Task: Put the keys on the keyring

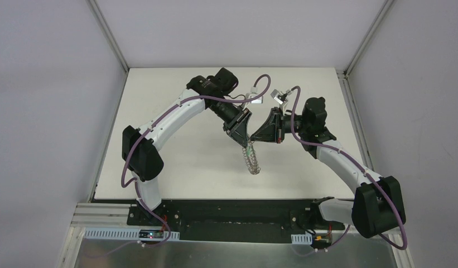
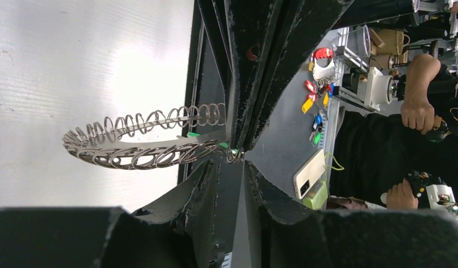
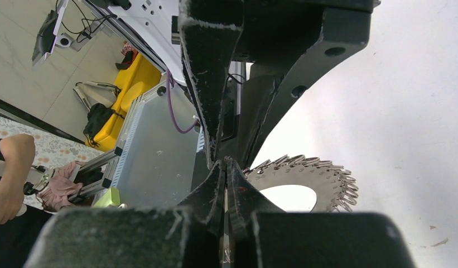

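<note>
**Loop-fringed flat grey metal keyring (image 2: pixel 143 149) at mid-table, between the grippers.**
We see right gripper (image 3: pixel 224 162) pinching its edge, left gripper (image 2: pixel 233 167) slightly parted.

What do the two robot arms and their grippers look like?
Both the left arm and right arm have white curved links, black boxy joints and purple cables along them. The left gripper and right gripper are black and triangular.
</note>
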`<state>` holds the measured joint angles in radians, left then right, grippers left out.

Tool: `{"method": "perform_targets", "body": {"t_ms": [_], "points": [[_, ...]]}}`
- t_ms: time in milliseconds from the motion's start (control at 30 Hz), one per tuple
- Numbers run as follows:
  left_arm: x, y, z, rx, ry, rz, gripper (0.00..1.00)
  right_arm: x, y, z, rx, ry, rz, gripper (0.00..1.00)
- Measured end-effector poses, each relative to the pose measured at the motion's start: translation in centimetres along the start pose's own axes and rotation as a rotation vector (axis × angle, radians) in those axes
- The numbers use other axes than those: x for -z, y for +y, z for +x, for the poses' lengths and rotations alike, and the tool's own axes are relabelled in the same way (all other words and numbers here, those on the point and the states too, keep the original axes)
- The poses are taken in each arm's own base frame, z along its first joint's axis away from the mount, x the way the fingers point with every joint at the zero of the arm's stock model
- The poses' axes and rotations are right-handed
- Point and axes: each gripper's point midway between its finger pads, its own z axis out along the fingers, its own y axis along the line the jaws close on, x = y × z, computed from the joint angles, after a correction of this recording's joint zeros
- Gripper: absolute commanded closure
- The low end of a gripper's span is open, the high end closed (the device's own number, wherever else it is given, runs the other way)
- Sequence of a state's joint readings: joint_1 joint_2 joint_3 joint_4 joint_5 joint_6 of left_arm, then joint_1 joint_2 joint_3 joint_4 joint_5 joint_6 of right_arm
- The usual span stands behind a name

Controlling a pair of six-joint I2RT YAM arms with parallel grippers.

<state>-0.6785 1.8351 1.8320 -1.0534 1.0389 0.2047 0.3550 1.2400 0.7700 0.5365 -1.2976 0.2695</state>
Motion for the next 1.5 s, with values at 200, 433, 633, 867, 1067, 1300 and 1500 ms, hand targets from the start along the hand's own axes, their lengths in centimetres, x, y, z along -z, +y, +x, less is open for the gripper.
{"method": "perform_targets", "body": {"t_ms": [200, 433, 633, 867, 1067, 1300, 1500], "points": [[0.1, -0.1, -0.4, -0.016, -0.013, -0.002, 0.71, 0.0, 0.0, 0.0, 0.001, -0.001, 0.001, 1.00], [-0.1, 0.1, -1.6, -0.039, -0.053, -0.001, 0.73, 0.0, -0.1, -0.1, 0.003, -0.003, 0.003, 1.00], [-0.3, 0.1, -1.6, -0.027, -0.062, 0.012, 0.90, 0.1, -0.2, -0.2, 0.003, -0.006, 0.008, 1.00], [-0.3, -0.4, -1.5, -0.026, -0.070, 0.034, 1.00, 0.2, -0.4, -0.1, -0.004, -0.011, 0.019, 1.00], [-0.3, -0.2, -1.5, -0.027, -0.069, 0.023, 1.00, 0.2, -0.6, -0.1, -0.001, -0.015, 0.026, 1.00], [0.6, 0.2, -1.6, -0.081, -0.048, -0.068, 1.00, 0.2, -1.0, -0.2, 0.031, -0.021, 0.044, 1.00], [0.8, 0.5, -1.6, -0.105, -0.040, -0.105, 1.00, 0.2, -1.2, -0.2, 0.056, -0.021, 0.047, 1.00]]}}
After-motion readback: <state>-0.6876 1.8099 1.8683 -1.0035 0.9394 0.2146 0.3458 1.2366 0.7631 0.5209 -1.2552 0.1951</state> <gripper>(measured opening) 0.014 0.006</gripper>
